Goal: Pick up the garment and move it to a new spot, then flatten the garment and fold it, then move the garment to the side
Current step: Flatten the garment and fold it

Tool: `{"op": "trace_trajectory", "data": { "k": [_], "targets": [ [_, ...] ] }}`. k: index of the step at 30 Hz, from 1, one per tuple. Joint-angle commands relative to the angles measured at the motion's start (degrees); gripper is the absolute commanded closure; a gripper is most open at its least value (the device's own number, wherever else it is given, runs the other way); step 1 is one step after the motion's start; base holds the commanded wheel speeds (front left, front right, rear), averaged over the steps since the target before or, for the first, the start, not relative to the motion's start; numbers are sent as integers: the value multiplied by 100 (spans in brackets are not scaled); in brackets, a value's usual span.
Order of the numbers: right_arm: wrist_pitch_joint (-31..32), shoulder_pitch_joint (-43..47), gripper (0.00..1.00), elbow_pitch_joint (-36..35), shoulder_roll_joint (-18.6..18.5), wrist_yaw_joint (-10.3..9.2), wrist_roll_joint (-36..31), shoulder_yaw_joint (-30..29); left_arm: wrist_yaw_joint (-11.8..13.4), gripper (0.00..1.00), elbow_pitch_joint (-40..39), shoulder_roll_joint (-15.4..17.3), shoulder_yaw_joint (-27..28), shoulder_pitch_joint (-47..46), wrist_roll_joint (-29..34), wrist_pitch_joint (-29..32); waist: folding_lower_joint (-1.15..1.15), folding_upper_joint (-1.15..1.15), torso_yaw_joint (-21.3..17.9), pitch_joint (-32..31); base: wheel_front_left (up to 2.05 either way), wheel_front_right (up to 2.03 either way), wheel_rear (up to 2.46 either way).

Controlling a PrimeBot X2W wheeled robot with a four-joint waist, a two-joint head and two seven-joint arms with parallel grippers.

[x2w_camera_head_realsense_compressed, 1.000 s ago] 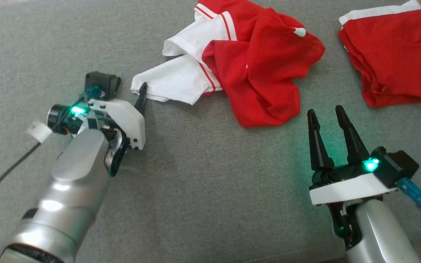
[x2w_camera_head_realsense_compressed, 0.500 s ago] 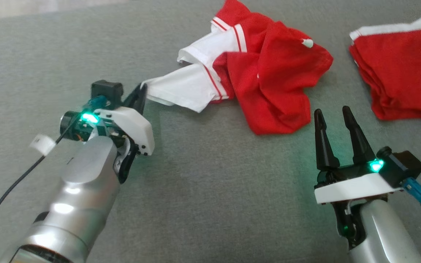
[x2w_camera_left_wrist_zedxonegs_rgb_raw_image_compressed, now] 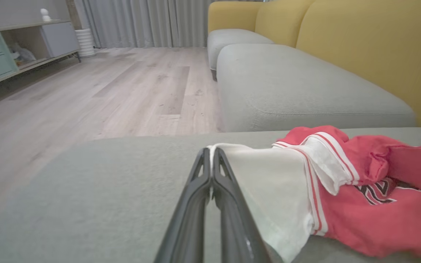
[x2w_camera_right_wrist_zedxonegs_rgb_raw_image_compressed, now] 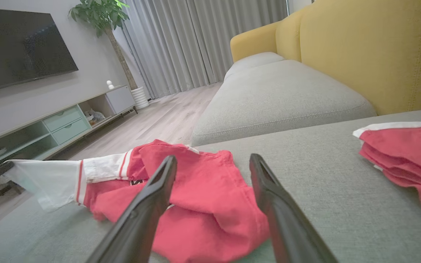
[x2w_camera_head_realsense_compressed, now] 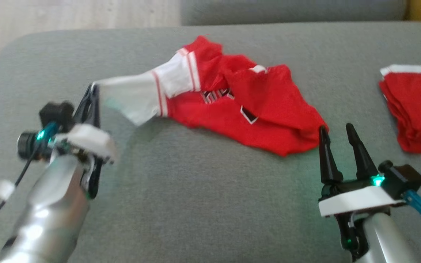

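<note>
The left pincer (x2w_camera_head_realsense_compressed: 93, 90), pressed together, pinches the garment (x2w_camera_head_realsense_compressed: 239, 117) by its white sleeve (x2w_camera_head_realsense_compressed: 130, 95). The garment's long axis trails away across the sofa cushion (x2w_camera_head_realsense_compressed: 196, 204) towards the spread right pincer (x2w_camera_head_realsense_compressed: 336, 128), which is just beside its red end.

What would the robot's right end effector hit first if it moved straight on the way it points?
Most likely the crumpled red-and-white fabric jersey, lying right ahead of the open right end effector.
</note>
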Motion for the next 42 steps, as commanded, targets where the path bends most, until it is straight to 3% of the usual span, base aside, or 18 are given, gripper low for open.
{"op": "trace_trajectory", "data": {
  "k": [1, 10, 11, 12, 13, 25, 32, 37, 42],
  "targets": [
    [-62, -34, 0, -145, -7, -4, -28, 104, 89, 100, -268, 333, 228, 85, 32, -97, 1, 0, 213, -189, 0, 0, 0],
    [-62, 132, 0, -49, -7, -4, -29, 44, 336, 100, -1104, 428, 126, 1276, 66, -57, 1, 0, 516, -439, 0, 0, 0],
    [-62, 141, 0, -47, -7, -4, -30, 35, 361, 61, -1200, 408, 120, 1336, 53, -54, 1, 0, 543, -450, 0, 0, 0],
    [-62, 141, 0, -47, -7, -4, -30, 35, 361, 61, -1200, 408, 120, 1336, 53, -54, 1, 0, 543, -450, 0, 0, 0],
    [-62, 146, 0, -45, -7, -4, -34, 37, 398, 0, -1299, 399, 116, 1367, 61, -58, 1, 0, 562, -460, 0, 0, 0],
    [-62, 80, 0, -282, -7, -4, -9, -79, 656, 0, -3287, 84, 571, 1770, 443, -118, 1, 0, 576, -404, 0, 0, 0],
    [43, -394, 0, -343, -7, -4, -363, -185, 567, 0, -3687, -108, 776, 2176, 592, -119, 1, 0, 709, -28, 0, 0, 0],
    [660, -1297, 0, -226, -7, -4, -883, -401, 436, 0, -3699, -279, 800, 2071, 712, -120, 1, 0, 937, 402, 0, 0, 0],
    [1640, -2326, 0, 462, -36, -4, -1186, -737, 232, 0, -3746, -582, 845, 1903, 813, -120, 1, 0, 1251, 775, 0, 0, 0]
  ]
}}
